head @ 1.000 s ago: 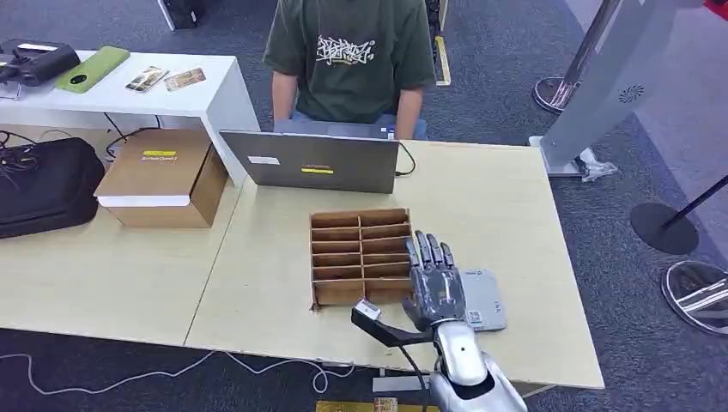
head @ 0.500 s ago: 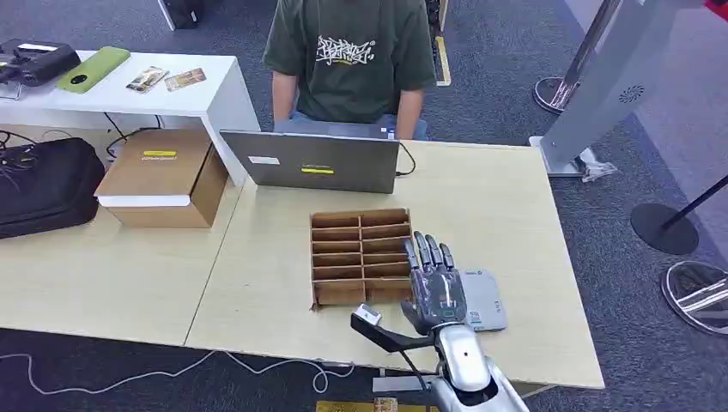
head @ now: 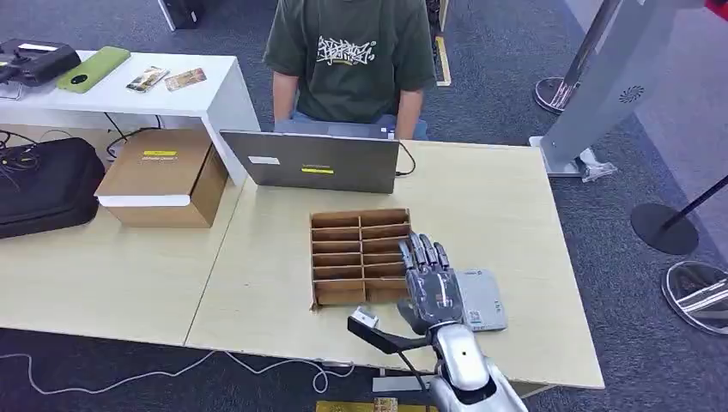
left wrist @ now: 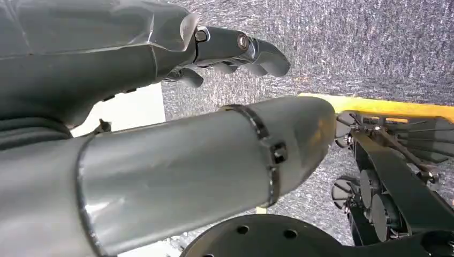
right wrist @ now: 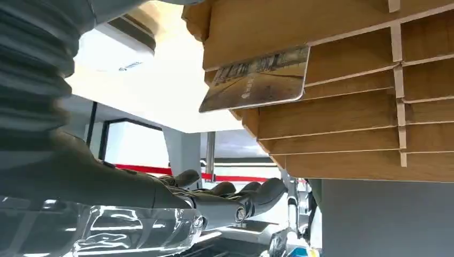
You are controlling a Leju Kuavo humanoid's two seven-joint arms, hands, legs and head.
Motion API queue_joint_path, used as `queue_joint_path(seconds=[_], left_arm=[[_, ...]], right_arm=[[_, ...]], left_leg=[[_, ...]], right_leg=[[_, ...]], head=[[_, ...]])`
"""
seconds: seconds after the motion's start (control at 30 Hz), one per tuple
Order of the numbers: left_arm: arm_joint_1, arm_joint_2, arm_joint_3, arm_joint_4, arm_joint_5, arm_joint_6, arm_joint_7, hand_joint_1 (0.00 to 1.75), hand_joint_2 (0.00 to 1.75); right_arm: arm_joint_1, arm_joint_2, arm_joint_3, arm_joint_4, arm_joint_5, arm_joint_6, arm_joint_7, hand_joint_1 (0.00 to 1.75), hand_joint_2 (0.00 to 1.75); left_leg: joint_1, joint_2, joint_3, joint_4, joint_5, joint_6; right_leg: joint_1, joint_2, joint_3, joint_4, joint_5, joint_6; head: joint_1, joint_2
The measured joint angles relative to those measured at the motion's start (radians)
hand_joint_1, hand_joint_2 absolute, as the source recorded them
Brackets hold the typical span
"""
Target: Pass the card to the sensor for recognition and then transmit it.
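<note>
A wooden divided box [head: 359,256] sits mid-table, with a flat grey sensor [head: 483,299] just to its right. My right hand [head: 432,289] hovers over the box's right near corner and the sensor's left edge, fingers straight and apart, thumb [head: 367,324] stretched out to the left, holding nothing. In the right wrist view a gold-brown card [right wrist: 258,80] sticks out of one slot of the box [right wrist: 342,115], apart from my fingers [right wrist: 235,198]. My left hand [left wrist: 235,51] hangs beside my body over the carpet, fingers loosely bent, empty.
A grey laptop [head: 313,161] stands behind the box, and a person in a green shirt [head: 348,51] sits beyond it. A cardboard box [head: 163,176] and black bag [head: 47,184] lie at the left. A white side table [head: 206,101] carries cards and a green case.
My right hand has drifted slightly left and back toward the near table edge, staying flat and empty. Nothing else moved.
</note>
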Motion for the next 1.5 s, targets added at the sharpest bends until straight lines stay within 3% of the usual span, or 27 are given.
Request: queue_joint_path(seconds=[0.8, 1.5], left_arm=[[0.0, 0.0, 0.0, 0.0, 0.0, 0.001, 0.0, 0.0, 0.0], [0.002, 0.0, 0.0, 0.0, 0.0, 0.0, -0.001, 0.0, 0.0]], right_arm=[[-0.038, 0.005, -0.009, 0.085, 0.0, -0.027, 0.0, 0.0, 1.75], [-0.021, 0.0, 0.003, 0.016, 0.0, -0.003, 0.052, 0.0, 1.75]], left_leg=[[0.0, 0.0, 0.0, 0.0, 0.0, 0.0], [0.0, 0.0, 0.0, 0.0, 0.0, 0.0]], right_leg=[[0.0, 0.0, 0.0, 0.0, 0.0, 0.0], [0.0, 0.0, 0.0, 0.0, 0.0, 0.0]], head=[[0.0, 0.0], [0.0, 0.0]])
